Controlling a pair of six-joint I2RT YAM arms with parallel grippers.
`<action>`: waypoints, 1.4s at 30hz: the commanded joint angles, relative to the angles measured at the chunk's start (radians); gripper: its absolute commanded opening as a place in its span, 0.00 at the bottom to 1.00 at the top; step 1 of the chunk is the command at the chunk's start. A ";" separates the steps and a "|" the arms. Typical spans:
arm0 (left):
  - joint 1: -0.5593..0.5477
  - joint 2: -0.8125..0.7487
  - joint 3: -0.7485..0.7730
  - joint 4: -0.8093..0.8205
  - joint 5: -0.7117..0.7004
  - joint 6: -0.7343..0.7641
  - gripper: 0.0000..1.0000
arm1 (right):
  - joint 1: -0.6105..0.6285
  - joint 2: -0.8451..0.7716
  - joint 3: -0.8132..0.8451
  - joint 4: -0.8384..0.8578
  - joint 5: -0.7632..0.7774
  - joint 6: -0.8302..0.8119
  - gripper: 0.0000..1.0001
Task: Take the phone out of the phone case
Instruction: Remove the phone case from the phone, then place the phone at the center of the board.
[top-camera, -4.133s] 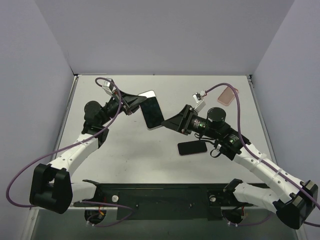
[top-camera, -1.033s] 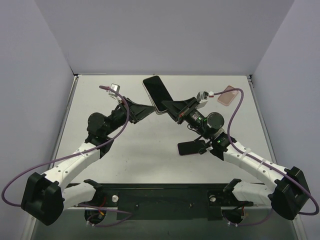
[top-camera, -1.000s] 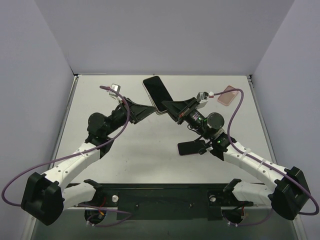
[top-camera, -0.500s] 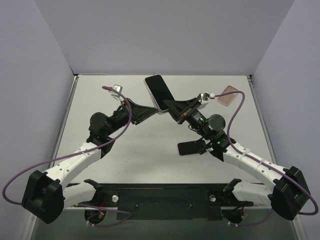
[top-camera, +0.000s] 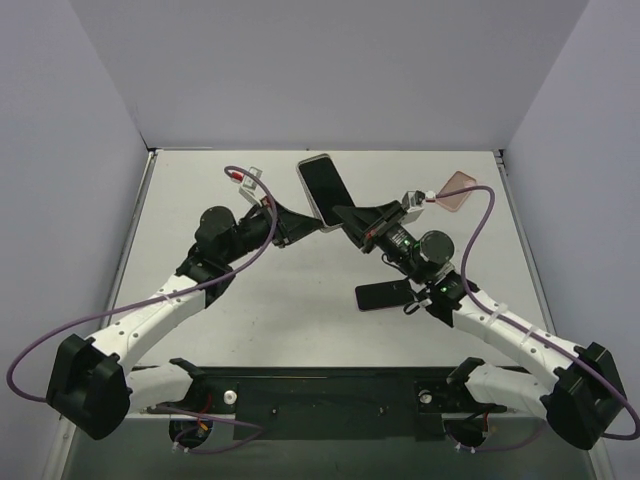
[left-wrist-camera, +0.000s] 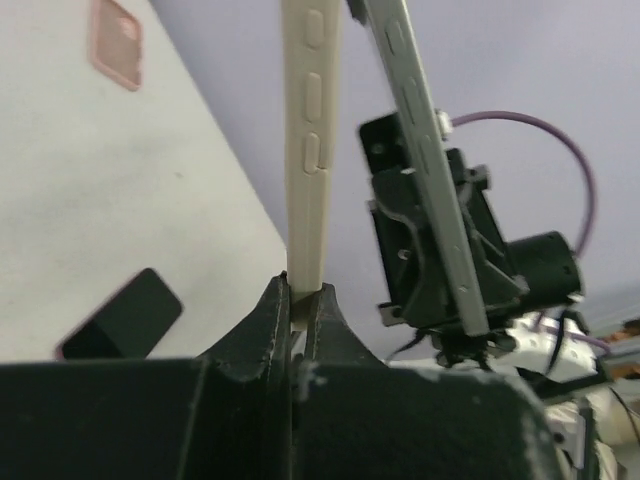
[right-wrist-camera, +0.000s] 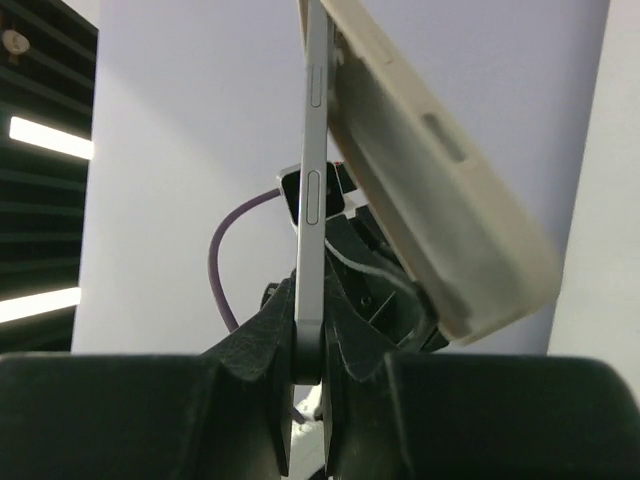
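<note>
The phone (top-camera: 322, 190) is held up in the air over the middle back of the table, dark screen up. In the right wrist view its silver edge (right-wrist-camera: 315, 150) stands upright between my right gripper's (right-wrist-camera: 311, 320) jaws, which are shut on its lower end. The cream phone case (right-wrist-camera: 440, 200) leans away from the phone to the right, parted from it along that side. In the left wrist view my left gripper (left-wrist-camera: 305, 300) is shut on the case's lower edge (left-wrist-camera: 310, 150). From above, the left gripper (top-camera: 310, 227) and right gripper (top-camera: 343, 213) meet at the phone's lower end.
A pink case (top-camera: 461, 189) lies at the back right of the table. A black phone (top-camera: 385, 295) lies flat under the right arm, also visible in the left wrist view as a black phone (left-wrist-camera: 120, 320). Grey walls close the back and sides.
My left gripper has moved in to the right and closed on the case's edge. The phone has shifted slightly right with the right gripper.
</note>
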 joint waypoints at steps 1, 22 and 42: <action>0.001 -0.048 0.111 -0.374 -0.295 0.172 0.00 | -0.013 -0.107 0.073 -0.242 -0.136 -0.204 0.00; -0.092 -0.273 0.116 -0.831 -0.869 0.502 0.00 | -0.429 0.264 0.694 -1.878 -0.476 -1.820 0.00; -0.203 -0.399 0.021 -0.851 -0.805 0.491 0.00 | -0.622 0.894 0.851 -1.963 -0.851 -2.076 0.00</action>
